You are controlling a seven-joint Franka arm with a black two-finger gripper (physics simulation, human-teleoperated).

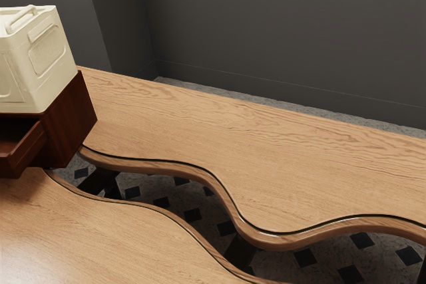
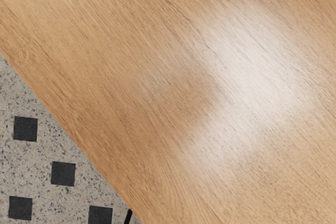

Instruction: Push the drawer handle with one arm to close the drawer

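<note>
Where the exterior view's left side begins, the drawer [image 1: 28,147] stands pulled out, thus open. Above it, a cream container [image 1: 48,61] (quite a bulky one) rests on the dark red-brown cabinet [image 1: 70,121]. Further to the right, one wooden tabletop [image 1: 106,231] with a wavy edge is followed by the patterned floor [image 1: 173,216], then by another wavy tabletop [image 1: 299,171]. Whether the gripper is spread or closed, I cannot tell.

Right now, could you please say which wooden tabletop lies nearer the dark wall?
The exterior view's upper tabletop, beside the wall; the lower tabletop lies across the gap.
</note>
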